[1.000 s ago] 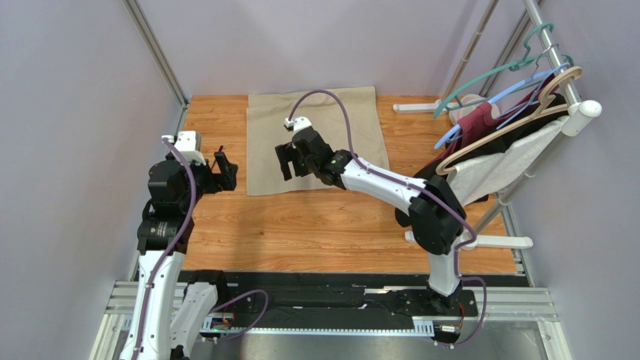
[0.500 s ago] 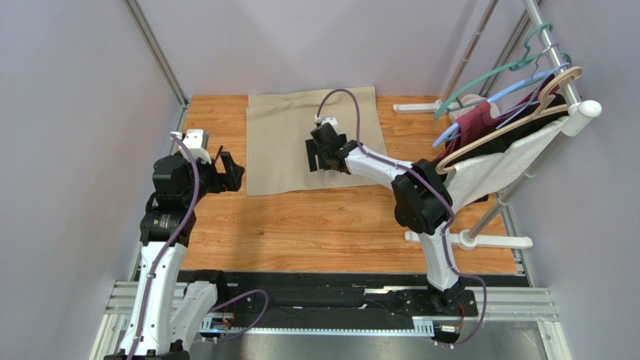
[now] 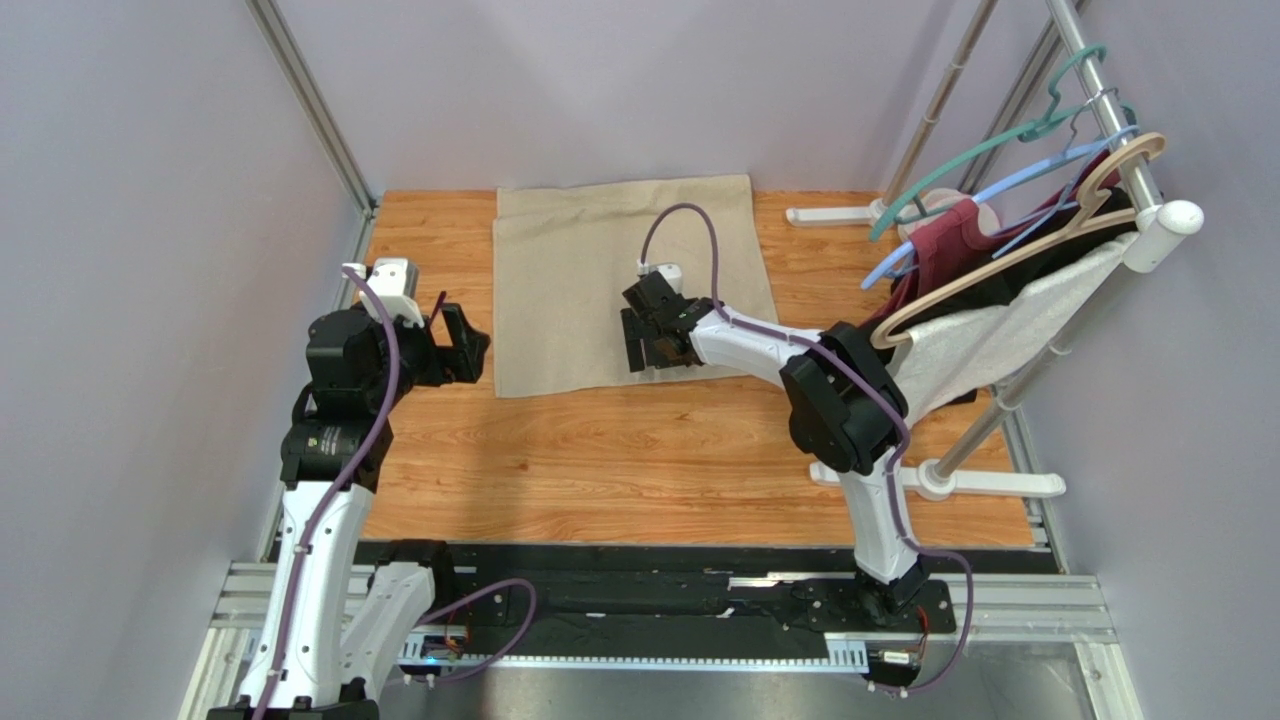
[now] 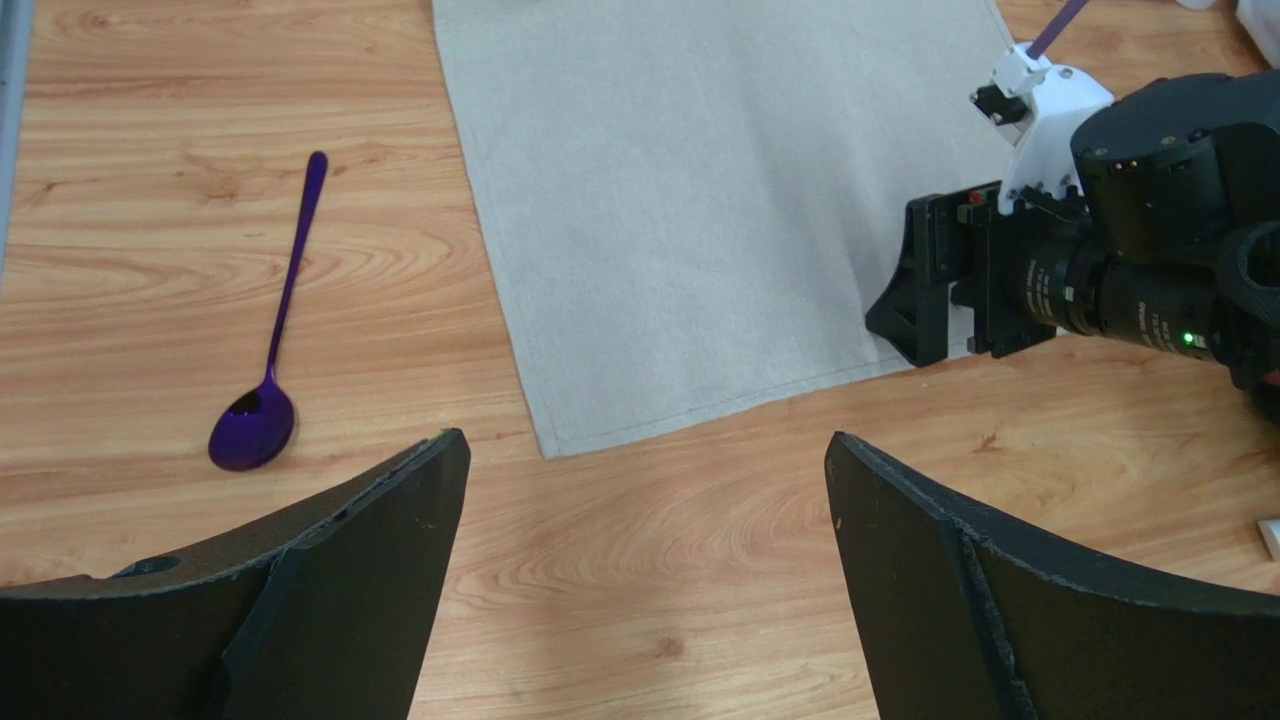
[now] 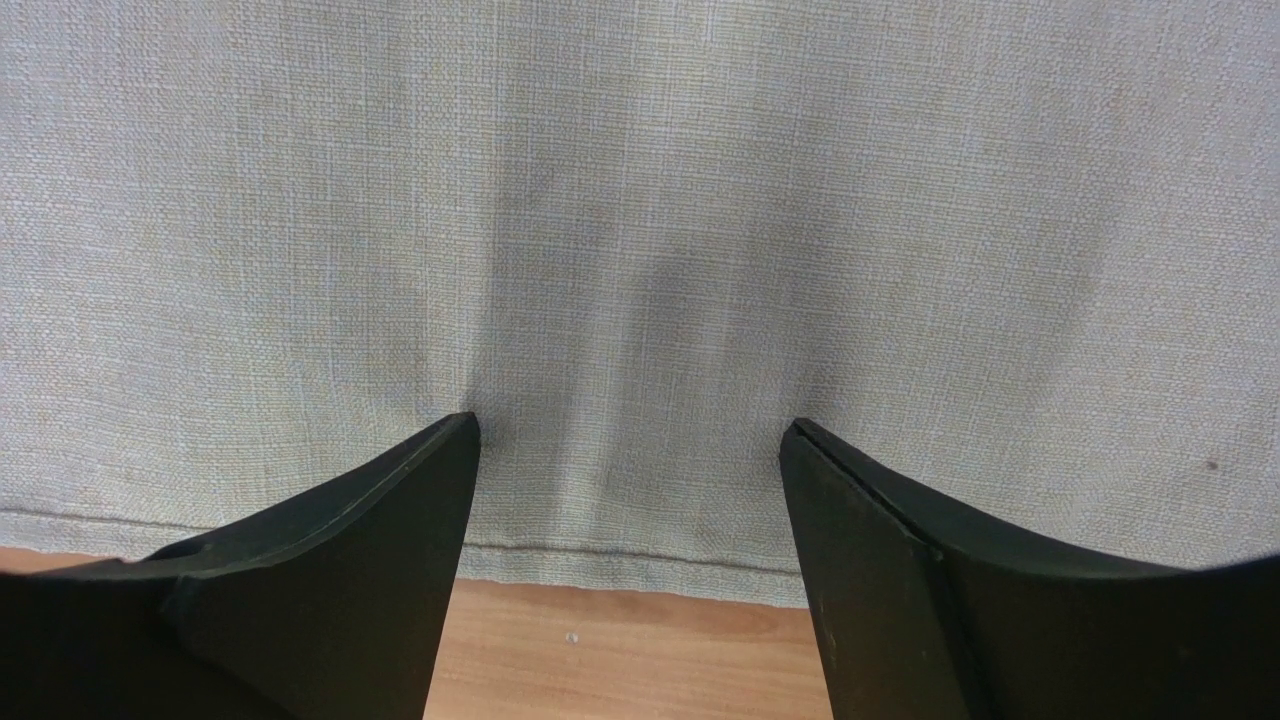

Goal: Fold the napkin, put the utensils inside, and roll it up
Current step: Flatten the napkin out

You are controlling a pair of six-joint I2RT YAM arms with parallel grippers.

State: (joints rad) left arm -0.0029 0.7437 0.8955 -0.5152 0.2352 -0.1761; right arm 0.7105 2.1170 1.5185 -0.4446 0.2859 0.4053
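Shows the napkin (image 3: 601,285) spread flat on the wooden table (image 3: 601,450), upper centre of the overhead view. Has the right gripper (image 5: 631,435) gaping wide, gripping nothing, fingertips down on the cloth just above its lower hem. Finds the left gripper (image 4: 646,450) equally wide and empty, low in its wrist view, with a purple spoon (image 4: 284,315) on the wood left of the napkin.

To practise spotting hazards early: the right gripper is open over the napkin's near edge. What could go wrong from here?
1. The right gripper sits just inside the near hem of the napkin; closing may bunch the cloth instead of catching the edge.
2. The spoon lies flat on the bare table, apart from the napkin, probably hard to pinch.
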